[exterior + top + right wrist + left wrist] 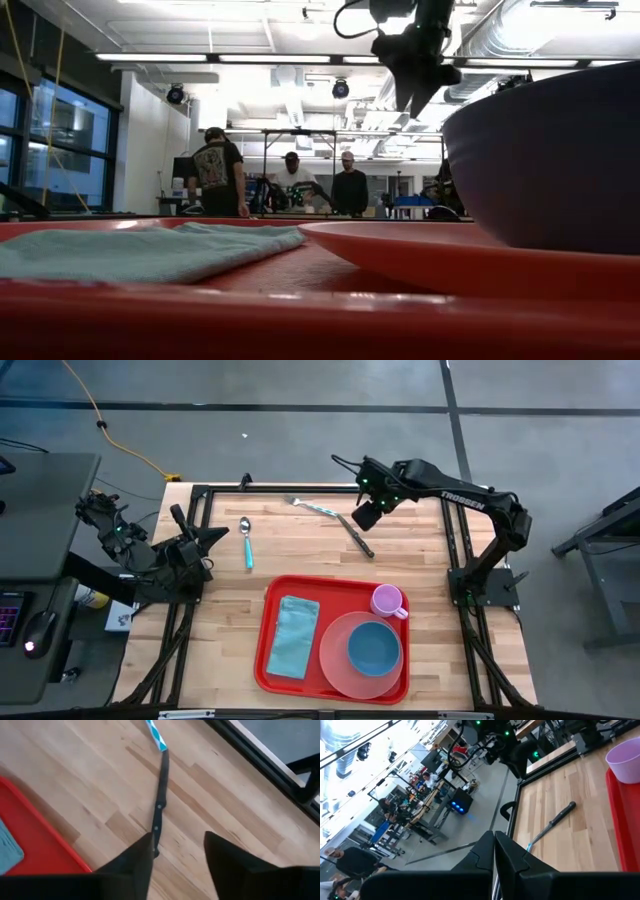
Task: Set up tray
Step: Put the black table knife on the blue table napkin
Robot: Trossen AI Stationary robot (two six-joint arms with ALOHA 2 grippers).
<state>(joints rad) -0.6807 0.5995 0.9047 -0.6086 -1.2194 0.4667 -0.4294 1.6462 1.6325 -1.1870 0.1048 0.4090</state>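
Tray [335, 585] sits at the table's near edge with cloth [295, 636], plate [340, 660], bowl [374, 648] and cup [387, 600] on it.
Bowl hides part of the plate. Right gripper [366, 516] hovers over the knife [355, 533] past the tray, fingers [132, 865] spread, nothing held. Fork [314, 507] just left of that gripper. Spoon [246, 542] off to the left. Left gripper [215, 536] parked at the left edge, fingers pressed together, empty.

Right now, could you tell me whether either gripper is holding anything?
Nothing is held. The right gripper is open above the knife; the left gripper is shut and empty at the table's left edge.
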